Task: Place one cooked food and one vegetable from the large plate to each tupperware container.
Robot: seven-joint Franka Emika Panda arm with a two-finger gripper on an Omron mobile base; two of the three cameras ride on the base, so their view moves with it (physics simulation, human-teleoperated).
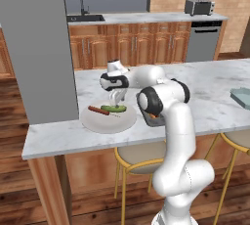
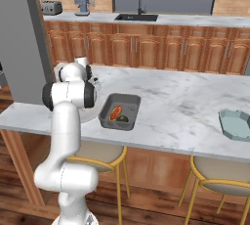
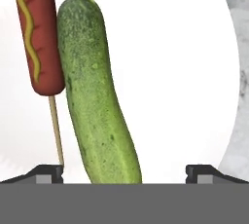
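Note:
The large plate (image 1: 100,123) lies on the marble island, near its front left. On the plate, a corn dog on a stick (image 1: 98,110) lies beside a green cucumber (image 1: 114,107). My gripper (image 1: 116,101) hangs open just above the cucumber. In the hand view the cucumber (image 3: 97,96) runs between my fingertips (image 3: 48,173), the gripper (image 3: 125,173) straddles it, and the corn dog (image 3: 36,33) lies to its left on the plate (image 3: 175,72). The dark grey tupperware container (image 2: 132,102) holds a reddish food (image 2: 115,112) and a dark green piece (image 2: 124,119). The pale blue tupperware container (image 2: 235,123) sits far right.
A tall grey pillar (image 1: 39,48) stands at the island's left end, close to the plate. Gold-legged stools (image 2: 215,180) sit under the front edge. The back counter carries a sink (image 2: 136,17) and a toaster (image 1: 199,7).

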